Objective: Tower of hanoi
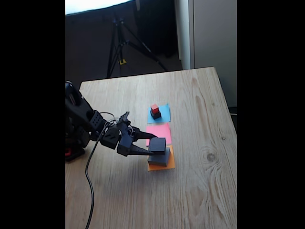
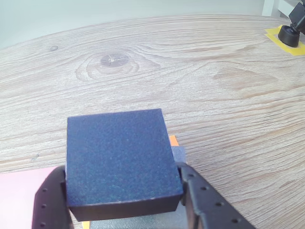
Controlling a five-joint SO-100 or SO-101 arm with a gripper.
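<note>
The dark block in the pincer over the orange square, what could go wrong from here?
1. The held dark block sits skewed over the larger block beneath it; released like this, it may land off-centre or slide off.
2. The pincer fingers reach down beside the larger block, so opening or withdrawing could nudge it off the orange square.

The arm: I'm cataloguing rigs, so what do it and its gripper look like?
The arm is all black, chunky and jointed, with a black cable trailing over the wooden table. The gripper has two black fingers, dotted with small holes in the wrist view.
</note>
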